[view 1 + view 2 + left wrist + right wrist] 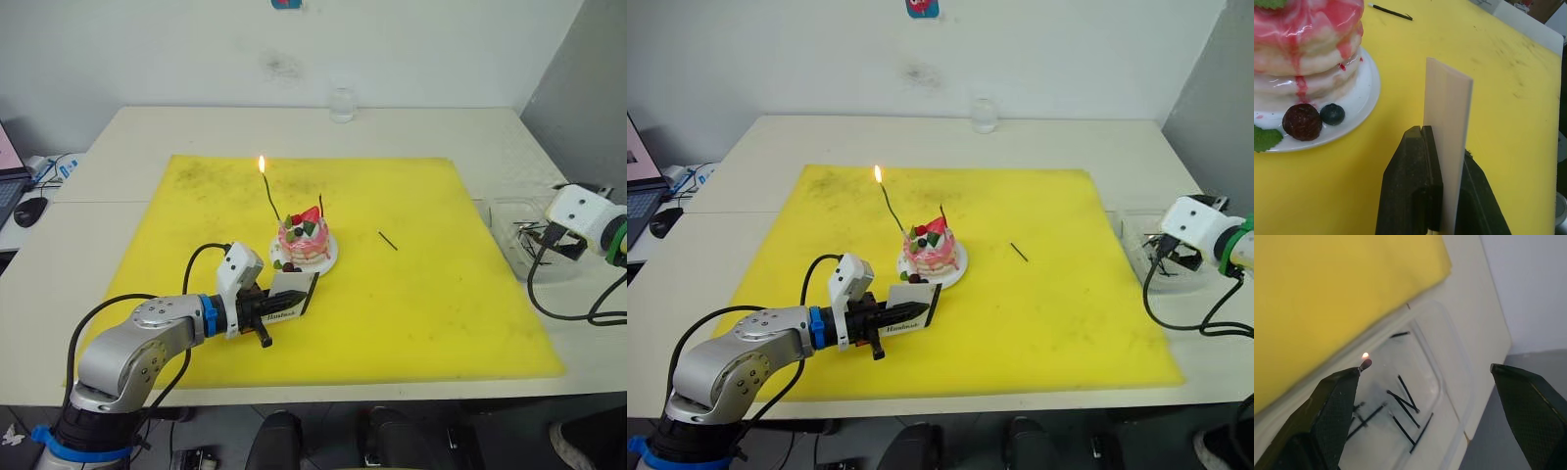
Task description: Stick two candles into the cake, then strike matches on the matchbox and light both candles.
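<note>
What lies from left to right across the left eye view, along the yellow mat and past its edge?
Left tool shut on the matchbox → cake → loose match → clear tray → right tool.

Open yellow mat [431,294] right of cake [303,242], lit candle [269,196] guarding its left

The right gripper [1430,396] has its two black fingers [1327,421] spread wide apart over a clear plastic tray [1449,382] that sits on the pale worktop [1474,289] just beside the yellow mat [1327,293]. Several short dark matches [1405,406] lie loose in the tray. At the tip of one finger a small burning match end [1365,363] shows a tiny flame.
</note>
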